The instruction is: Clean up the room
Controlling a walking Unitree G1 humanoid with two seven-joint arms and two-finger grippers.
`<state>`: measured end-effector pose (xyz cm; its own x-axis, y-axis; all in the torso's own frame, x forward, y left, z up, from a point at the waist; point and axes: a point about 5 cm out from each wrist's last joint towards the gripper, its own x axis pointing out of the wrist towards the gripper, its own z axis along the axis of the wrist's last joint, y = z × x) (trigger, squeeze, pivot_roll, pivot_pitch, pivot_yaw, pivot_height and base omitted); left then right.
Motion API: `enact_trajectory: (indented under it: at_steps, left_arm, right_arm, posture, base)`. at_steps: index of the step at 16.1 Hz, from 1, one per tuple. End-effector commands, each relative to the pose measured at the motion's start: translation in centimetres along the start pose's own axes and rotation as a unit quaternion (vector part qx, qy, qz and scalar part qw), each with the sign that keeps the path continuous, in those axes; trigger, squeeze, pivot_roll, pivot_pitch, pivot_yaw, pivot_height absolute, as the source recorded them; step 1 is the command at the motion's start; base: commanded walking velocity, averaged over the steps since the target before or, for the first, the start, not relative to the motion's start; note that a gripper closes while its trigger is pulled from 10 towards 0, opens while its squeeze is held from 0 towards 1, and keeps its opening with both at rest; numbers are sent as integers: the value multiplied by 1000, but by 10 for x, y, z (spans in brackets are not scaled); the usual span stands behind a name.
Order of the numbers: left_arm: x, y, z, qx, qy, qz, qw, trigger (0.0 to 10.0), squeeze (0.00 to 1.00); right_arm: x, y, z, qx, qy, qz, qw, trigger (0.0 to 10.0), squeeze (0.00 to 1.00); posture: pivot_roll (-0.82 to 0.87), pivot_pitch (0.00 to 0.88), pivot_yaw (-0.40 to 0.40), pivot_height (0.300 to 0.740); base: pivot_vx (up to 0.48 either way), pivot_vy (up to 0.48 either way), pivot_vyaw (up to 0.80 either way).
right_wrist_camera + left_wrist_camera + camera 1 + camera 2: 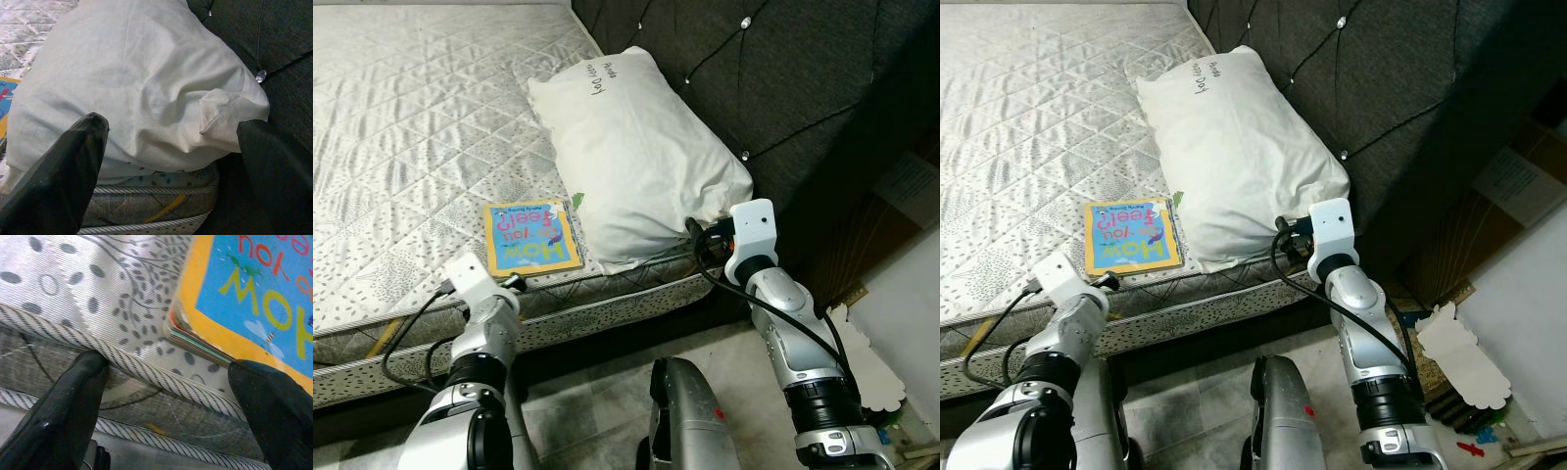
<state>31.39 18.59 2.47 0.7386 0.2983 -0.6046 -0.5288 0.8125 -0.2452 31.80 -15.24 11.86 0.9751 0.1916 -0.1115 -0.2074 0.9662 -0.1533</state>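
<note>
Silver jointed arms w/ white wrist boxes, black cables, glossy blk fingers (pixel 68 416).

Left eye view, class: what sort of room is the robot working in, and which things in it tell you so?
Most likely a bedroom. A bare grey quilted mattress carries a white pillow with handwriting, backed by a dark tufted fabric headboard. A blue and yellow children's book lies beside the pillow.
</note>
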Motion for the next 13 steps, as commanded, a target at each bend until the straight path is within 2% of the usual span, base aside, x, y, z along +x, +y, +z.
enact_trajectory:
  at_steps: [1,2,6,9,10,11,13]
  left_arm:
    - [-3,-15,3,10,-7,-29,1000,10000,0]
    - [-4,-18,0,13,-4,-35,999,10000,0]
    - [-19,-49,-19,67,11,-106,992,10000,0]
    - [-35,-74,-24,129,0,-172,977,10000,0]
    - [-40,-80,-19,164,-25,-188,968,10000,0]
    - [-45,-86,-5,220,-83,-200,951,10000,0]
    - [-51,-90,9,236,-129,-208,940,10000,0]
  right_arm:
    - [2,-4,4,-2,-7,-6,1000,10000,0]
    - [3,-4,4,-1,-7,-6,1000,10000,0]
    - [8,3,6,7,-14,-2,1000,10000,0]
    - [17,10,10,16,-24,4,1000,10000,0]
    - [19,12,11,19,-27,4,999,10000,0]
    - [23,16,13,23,-32,4,999,10000,0]
    - [26,19,14,29,-37,4,999,10000,0]
  posture:
    - [-158,0,-118,563]
    - [-157,0,-117,563]
    - [-130,0,-110,563]
    - [-110,0,-98,563]
    - [-104,0,-92,563]
    - [-95,0,-83,563]
    - [-81,0,-71,563]
  base:
    - [0,0,0]
    - [0,0,0]
    - [0,0,0]
    - [0,0,0]
    - [0,0,0]
    - [0,0,0]
    - [0,0,0]
